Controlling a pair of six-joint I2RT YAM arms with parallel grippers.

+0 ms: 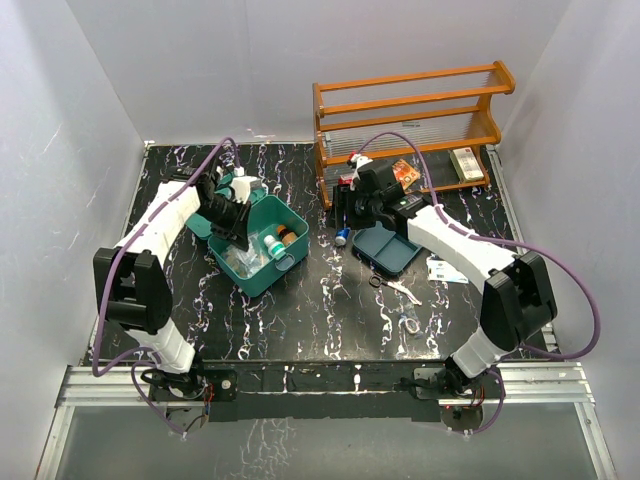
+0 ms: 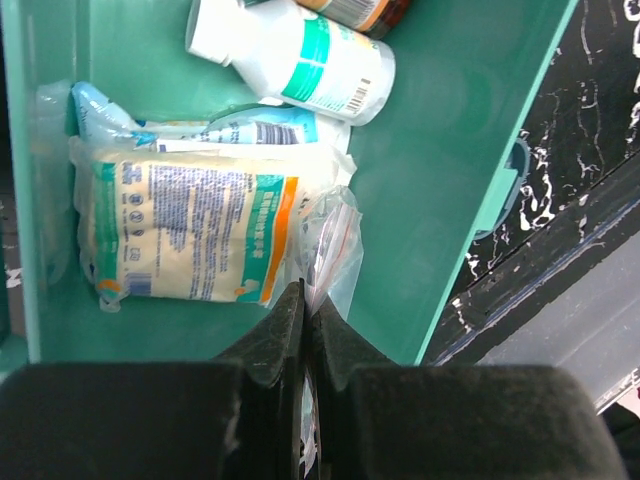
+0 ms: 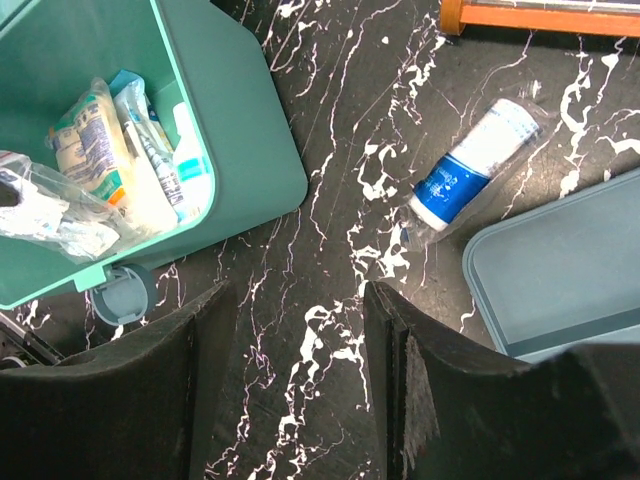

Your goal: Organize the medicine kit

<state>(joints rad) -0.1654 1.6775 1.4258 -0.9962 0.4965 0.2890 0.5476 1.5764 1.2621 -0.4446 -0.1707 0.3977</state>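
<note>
Left gripper (image 2: 305, 300): closed, pinching a clear plastic bag (image 2: 330, 235) inside the medicine kit (image 2: 430, 200). Right gripper (image 3: 295, 300): fingers apart, empty; blue-and-white bottle (image 3: 470, 165) ahead, to its right.

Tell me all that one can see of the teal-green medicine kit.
The medicine kit is a teal-green box, plastic by its look, with rounded corners and a grey-blue latch on one wall. It stands open on the black marbled table, left of centre and turned at an angle. Inside lie a white bottle, a soft white packet and other packets. The left claw reaches in, shut on a clear bag.
</note>
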